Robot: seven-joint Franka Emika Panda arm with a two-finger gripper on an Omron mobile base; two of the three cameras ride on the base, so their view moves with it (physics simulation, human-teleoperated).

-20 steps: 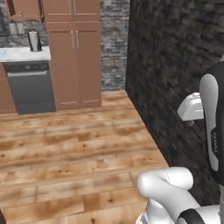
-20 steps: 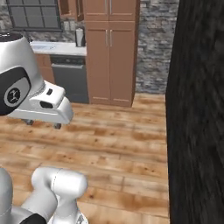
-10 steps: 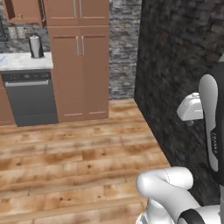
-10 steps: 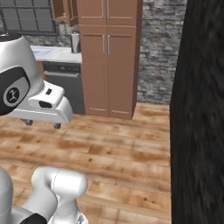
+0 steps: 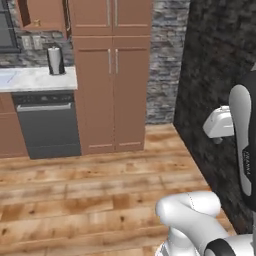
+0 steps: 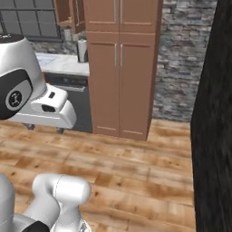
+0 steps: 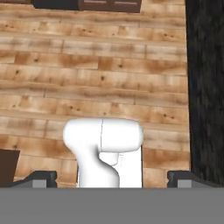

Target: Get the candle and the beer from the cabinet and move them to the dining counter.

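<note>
Two dark fingertips [image 7: 43,176] are seen set wide apart, nothing between them.
The flat-doored brown wooden cabinet [image 5: 42,16] is seen high on the wall, above the veined marble counter [image 5: 35,79].

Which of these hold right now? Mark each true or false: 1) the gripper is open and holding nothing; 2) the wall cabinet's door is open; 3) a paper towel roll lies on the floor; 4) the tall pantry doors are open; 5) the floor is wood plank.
1) True: the gripper has its fingertips wide apart with nothing between them.
2) True: the cabinet has its door swung out, its shelf showing.
3) False: the paper towel roll stands upright on the marble counter.
4) False: the tall pantry cabinets have their doors shut.
5) True: the floor is wood plank.
</note>
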